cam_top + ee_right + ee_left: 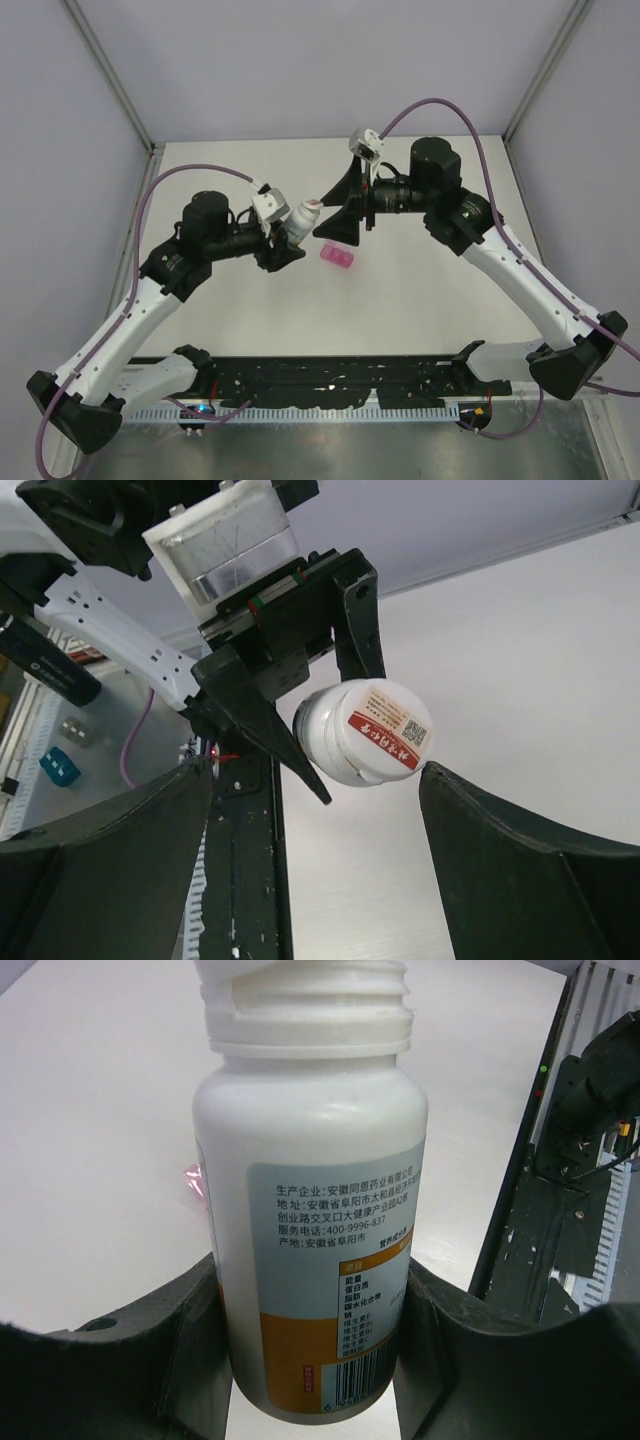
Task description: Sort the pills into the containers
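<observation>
A white bottle [298,222] is grasped by the left claw [292,232]. In the left wrist view the bottle [310,1210] is pressed from both sides by the two dark fingers [185,1340], low on its body, where an orange band and a barcode are printed. The bottle is held tilted, and its cap [312,205] is pointed toward the right claw [335,207].

The right claw is released. In the right wrist view its two fingers [110,850] are seen far apart at the lower corners, and nothing is gripped between them. The cap [365,730], with a red and white sticker on its top, is seen between them further ahead, touched by neither finger. The bottle there is clamped by the left claw [300,730].

The pink pill box [337,257] is laid on the white counter [430,300], near the middle. It is placed just below the right claw in the top view and just to the right of the left claw, and it is touched by neither. Whether its compartments are open or closed cannot be told from this view.
</observation>
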Controlling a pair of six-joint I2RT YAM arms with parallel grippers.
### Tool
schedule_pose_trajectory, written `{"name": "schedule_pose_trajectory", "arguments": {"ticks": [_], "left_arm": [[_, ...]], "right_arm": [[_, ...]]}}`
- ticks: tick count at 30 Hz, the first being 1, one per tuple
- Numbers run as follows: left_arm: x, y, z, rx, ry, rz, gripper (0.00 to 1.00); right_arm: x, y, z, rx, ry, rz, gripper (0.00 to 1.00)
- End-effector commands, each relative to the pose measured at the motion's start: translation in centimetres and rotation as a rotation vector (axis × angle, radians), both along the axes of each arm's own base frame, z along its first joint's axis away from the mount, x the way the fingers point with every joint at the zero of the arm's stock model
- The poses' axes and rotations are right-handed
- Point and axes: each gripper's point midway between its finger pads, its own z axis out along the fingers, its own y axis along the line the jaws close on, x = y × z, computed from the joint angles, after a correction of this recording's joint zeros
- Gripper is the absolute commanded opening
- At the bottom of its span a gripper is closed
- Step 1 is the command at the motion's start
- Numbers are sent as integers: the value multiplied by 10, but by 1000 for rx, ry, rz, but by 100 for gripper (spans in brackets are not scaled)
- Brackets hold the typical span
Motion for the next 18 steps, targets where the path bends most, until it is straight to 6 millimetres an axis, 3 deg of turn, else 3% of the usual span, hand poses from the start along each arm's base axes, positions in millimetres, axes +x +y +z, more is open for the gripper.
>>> {"name": "schedule_pose_trajectory", "arguments": {"ticks": [1,11,18], "left_arm": [[12,-3,32,-59,-75,42,0],[12,-6,34,-65,-74,40,0],[12,-8,32,-61,-69,38,0]], "right_arm": [[5,14,11,81,99,35,88],[24,28,-5,73,184,10,89],[27,32,-12,66,214,14,84]]}}
